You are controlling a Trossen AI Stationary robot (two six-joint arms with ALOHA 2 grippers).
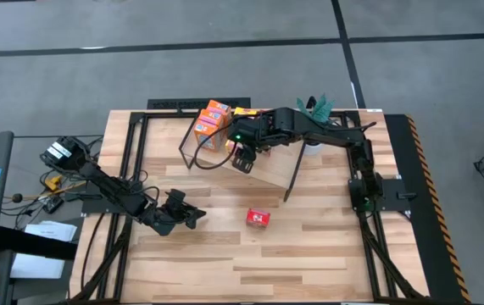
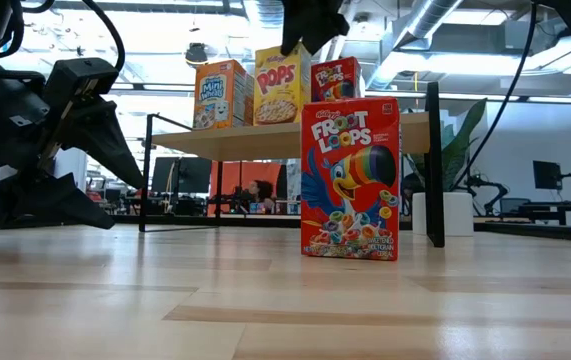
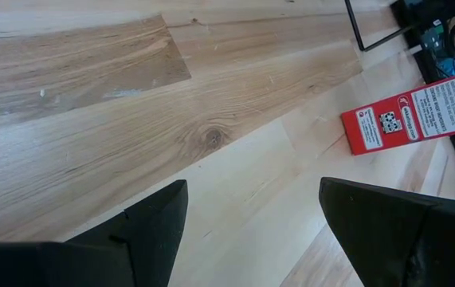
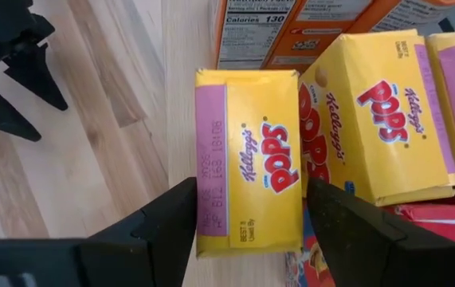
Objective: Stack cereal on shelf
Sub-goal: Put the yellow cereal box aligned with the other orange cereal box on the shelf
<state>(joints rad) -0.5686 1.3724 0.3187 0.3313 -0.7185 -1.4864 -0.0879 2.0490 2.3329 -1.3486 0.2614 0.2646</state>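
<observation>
The light-wood shelf [image 1: 263, 165] on black legs stands at the table's far middle. Several cereal boxes stand on its far left part [image 1: 214, 119]; the low view shows a blue-and-orange box [image 2: 220, 95], a yellow Pops box [image 2: 282, 85] and a red Froot Loops box [image 2: 335, 78] on it. My right gripper [image 4: 249, 187] is above the shelf, shut on the yellow Pops box [image 4: 247, 159]. A red Froot Loops box [image 1: 258, 218] stands upright on its bottom on the tabletop, near the middle. My left gripper [image 1: 194, 213] is open and empty, low over the table left of that box. My right gripper pinches the yellow Pops box near its top [image 4: 211, 199], one finger on each broad face, with the box's top panel showing between them. The fingers come from above, pointing down. The box is upright, and its bottom [image 2: 282, 121] is on the shelf.
A second yellow Pops box [image 4: 386, 112], an orange box [image 4: 291, 32] and a red box [image 4: 442, 219] stand close around the held one. A plant in a white pot [image 1: 314, 110] stands at the far right of the shelf. Bare planks lie along the table's near side [image 1: 250, 267].
</observation>
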